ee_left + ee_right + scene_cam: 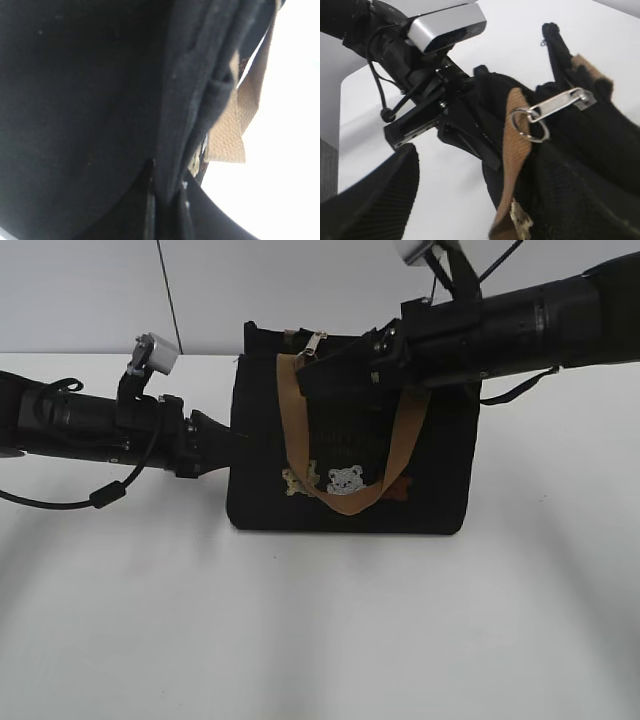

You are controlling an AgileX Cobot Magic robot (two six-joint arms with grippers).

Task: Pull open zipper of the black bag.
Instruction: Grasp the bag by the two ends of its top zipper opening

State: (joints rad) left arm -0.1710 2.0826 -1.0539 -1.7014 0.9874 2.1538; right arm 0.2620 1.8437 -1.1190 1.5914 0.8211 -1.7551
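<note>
**A:** ok so starting from the left, what's that left gripper up to?

**B:** it's pinched nearly shut on the left edge of the black bag. In its wrist view the fabric seam sits right between the fingers.

**A:** and the bag?

**B:** upright mid-table, tan handle drooping over the bear pictures. The zipper pull sticks up at the top, left of center, ring hanging off it.

**A:** right side?

**B:** right gripper hovers at the bag's top beside the pull, jaws apart, nothing in them.
</note>
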